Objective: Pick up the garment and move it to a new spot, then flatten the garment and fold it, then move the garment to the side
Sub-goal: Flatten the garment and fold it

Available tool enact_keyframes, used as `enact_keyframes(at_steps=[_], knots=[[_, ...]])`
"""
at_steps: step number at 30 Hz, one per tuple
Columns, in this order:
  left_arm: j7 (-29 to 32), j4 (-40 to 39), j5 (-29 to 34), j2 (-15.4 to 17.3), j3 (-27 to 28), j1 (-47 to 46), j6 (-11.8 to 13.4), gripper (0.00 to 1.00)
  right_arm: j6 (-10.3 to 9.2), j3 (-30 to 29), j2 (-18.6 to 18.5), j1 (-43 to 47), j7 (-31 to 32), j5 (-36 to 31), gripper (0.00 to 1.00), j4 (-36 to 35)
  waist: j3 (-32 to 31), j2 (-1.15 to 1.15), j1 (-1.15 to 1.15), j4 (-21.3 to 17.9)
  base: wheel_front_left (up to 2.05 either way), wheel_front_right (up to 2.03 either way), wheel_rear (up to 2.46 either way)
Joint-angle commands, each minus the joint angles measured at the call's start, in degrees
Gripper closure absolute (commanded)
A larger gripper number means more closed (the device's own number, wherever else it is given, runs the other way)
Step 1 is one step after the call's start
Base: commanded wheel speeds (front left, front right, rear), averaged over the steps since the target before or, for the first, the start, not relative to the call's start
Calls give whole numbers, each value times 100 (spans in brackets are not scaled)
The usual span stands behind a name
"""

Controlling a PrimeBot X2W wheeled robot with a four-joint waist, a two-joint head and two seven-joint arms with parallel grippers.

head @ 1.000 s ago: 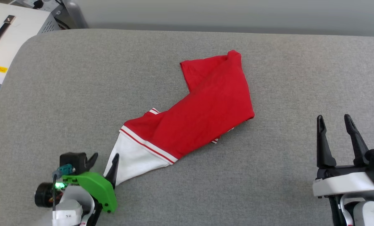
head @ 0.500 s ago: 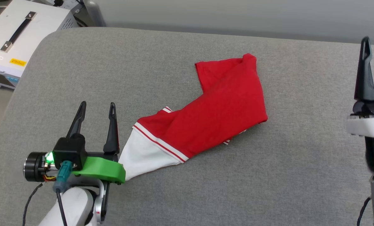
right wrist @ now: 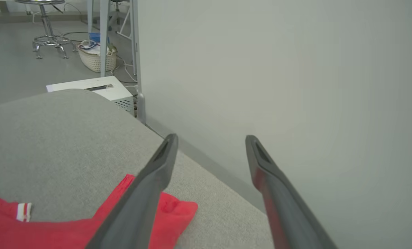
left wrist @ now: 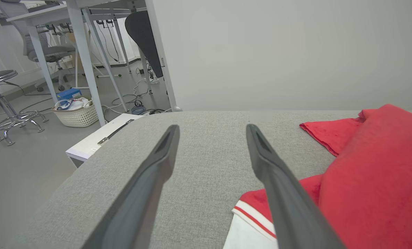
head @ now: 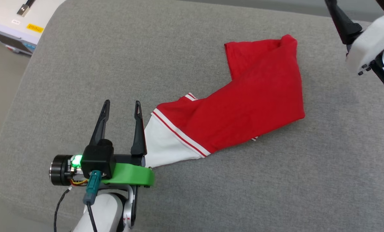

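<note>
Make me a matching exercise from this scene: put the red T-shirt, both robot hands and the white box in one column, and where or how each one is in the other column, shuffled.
Column one:
1. red soft-fabric T-shirt
2. left hand
3. right hand
4. white metal box with black handle

Column two:
A. open, at the head view's top right
B. off the grey fabric surface, past its far left corner
C. lying bunched on the grey fabric surface
D. open, beside the T-shirt's white sleeve

Pairs: 1-C, 2-D, 3-A, 4-B
</note>
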Motion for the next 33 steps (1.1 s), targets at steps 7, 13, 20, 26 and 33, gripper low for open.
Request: enact_keyframes(at_steps=[7,13,20,26,33], knots=[[-32,44,392,-593,269,-57,-380,0,-4,1776,-655,-1206,2346,1458,0,400,781,0,0,540,0,0,0],[-32,9,568,-897,368,-220,-632,0,-4,2440,-912,-1789,3908,2064,0,736,1181,0,0,785,0,0,0],[-32,10,600,-1047,348,-417,-771,0,-4,2844,-861,-1951,4296,2172,0,1139,1571,0,0,993,0,0,0],[-32,44,502,-1067,301,-492,-748,0,-4,3467,-1015,-1575,4472,2332,0,1238,1638,0,0,1040,0,0,0],[-32,70,496,-1069,336,-538,-722,0,-4,3711,-1115,-1735,4022,2460,100,1138,1566,0,0,939,0,0,0]])
